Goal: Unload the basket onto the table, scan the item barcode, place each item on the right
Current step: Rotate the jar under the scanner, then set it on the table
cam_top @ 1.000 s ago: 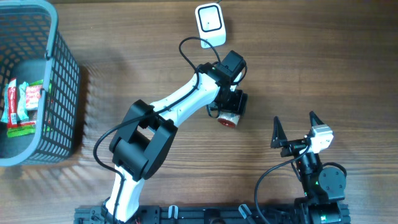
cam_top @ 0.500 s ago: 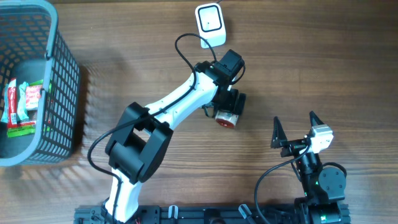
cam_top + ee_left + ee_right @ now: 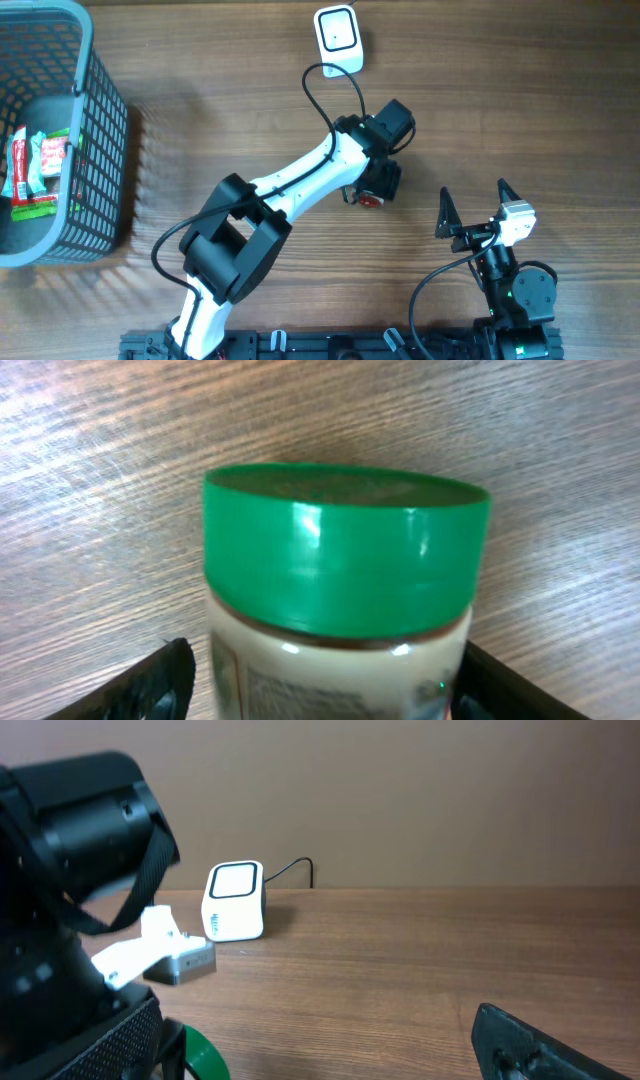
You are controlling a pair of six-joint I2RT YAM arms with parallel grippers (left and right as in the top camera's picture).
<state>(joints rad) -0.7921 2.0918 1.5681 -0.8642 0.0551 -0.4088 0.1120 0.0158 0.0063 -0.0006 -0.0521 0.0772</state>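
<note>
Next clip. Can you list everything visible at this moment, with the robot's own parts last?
jar: one, green lid, pale labelled body, between the left gripper's fingers
scanner: one, white, far side of the table, near the middle
basket: one, grey mesh, far left
packets: count unclear, red, white and green, inside the basket
table: one, brown wood, under everything
left gripper: one, black, around the jar, just short of the scanner; grip unclear
right gripper: one, black, open and empty, near right
</note>
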